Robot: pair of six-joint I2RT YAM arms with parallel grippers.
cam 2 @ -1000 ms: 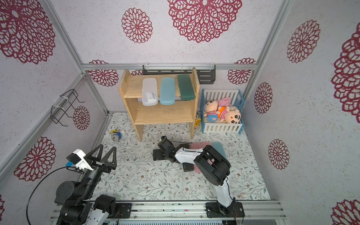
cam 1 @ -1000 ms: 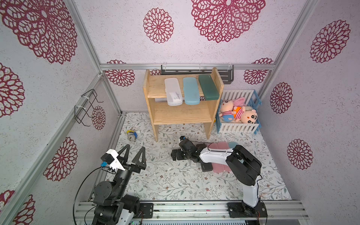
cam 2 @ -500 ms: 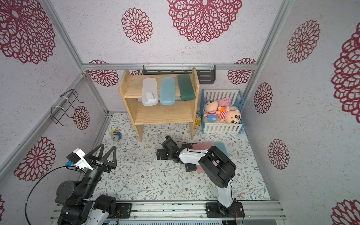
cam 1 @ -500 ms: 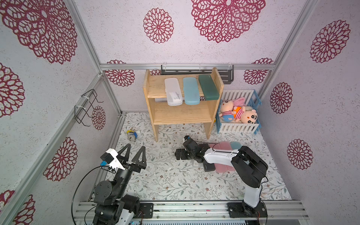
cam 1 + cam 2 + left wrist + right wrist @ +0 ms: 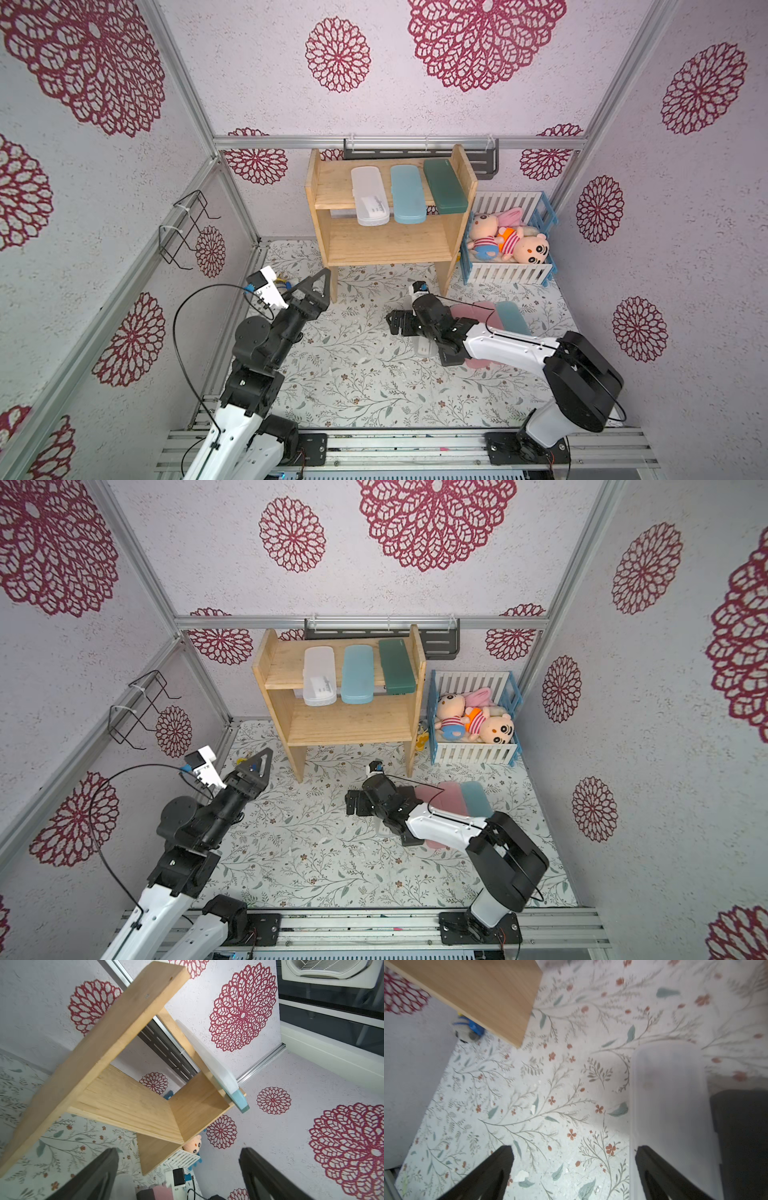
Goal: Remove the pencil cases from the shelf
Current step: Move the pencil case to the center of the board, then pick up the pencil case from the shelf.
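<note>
fingers (image 5: 99,1178) spread, left raised, right seemingly low

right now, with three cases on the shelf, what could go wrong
1. The frosted white plastic case, light blue plastic case and dark green plastic case overhang the upper tier of the light wooden shelf; a nudge from the open left pincer could tip one off.
2. The open right pincer sits low beside a second frosted white case, its arm over pink cases; swinging up may drag them.
</note>
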